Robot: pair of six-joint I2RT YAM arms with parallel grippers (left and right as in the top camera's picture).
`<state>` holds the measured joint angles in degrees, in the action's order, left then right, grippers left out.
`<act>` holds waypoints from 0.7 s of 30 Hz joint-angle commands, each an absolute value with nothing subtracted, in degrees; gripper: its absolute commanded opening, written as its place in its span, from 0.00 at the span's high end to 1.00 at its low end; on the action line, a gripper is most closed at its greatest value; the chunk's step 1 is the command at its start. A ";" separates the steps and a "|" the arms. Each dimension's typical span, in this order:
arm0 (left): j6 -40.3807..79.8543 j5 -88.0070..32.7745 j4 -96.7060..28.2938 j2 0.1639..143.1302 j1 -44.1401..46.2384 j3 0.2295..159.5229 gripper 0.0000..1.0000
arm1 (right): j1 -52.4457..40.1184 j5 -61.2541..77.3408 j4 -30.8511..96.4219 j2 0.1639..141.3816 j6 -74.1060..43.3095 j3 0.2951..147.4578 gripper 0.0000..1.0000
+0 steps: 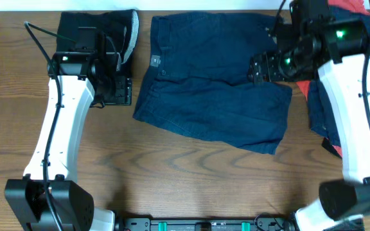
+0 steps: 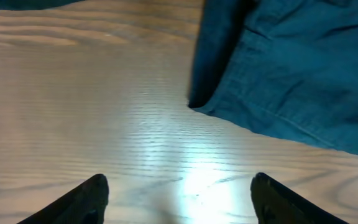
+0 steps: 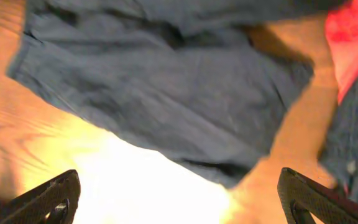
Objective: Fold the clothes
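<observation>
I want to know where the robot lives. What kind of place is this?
Probably a robot test bench, not a home: a left arm and right arm stand at a wooden table, with navy shorts spread flat and more clothes beside.

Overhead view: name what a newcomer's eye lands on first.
The navy-blue shorts lie spread flat at the centre of the table. A black garment with a grey band sits top left, partly under the left arm, and red-orange fabric peeks out top right.

Your left arm [image 1: 60, 128] and right arm [image 1: 358, 115] are stretching forward; your left gripper [image 2: 179, 198] and right gripper [image 3: 182, 200] are hovering, jaws spread wide, gripping nothing.
</observation>
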<state>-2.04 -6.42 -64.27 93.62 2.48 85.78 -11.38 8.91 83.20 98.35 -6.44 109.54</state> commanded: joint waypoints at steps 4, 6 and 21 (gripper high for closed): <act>-8.62 -8.62 -55.46 93.89 3.27 77.95 0.10 | -14.87 3.86 78.94 91.26 -15.57 92.97 0.01; -12.64 -8.62 -51.62 94.54 3.86 75.53 0.08 | -15.79 3.90 77.03 90.96 -17.12 87.99 0.01; -20.95 -12.32 -43.40 109.49 5.23 72.95 0.09 | -18.83 3.88 71.55 90.96 -20.36 74.87 0.03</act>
<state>-19.14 -10.85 -43.22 107.18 5.15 73.52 -17.91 4.34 71.72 91.44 -18.98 75.46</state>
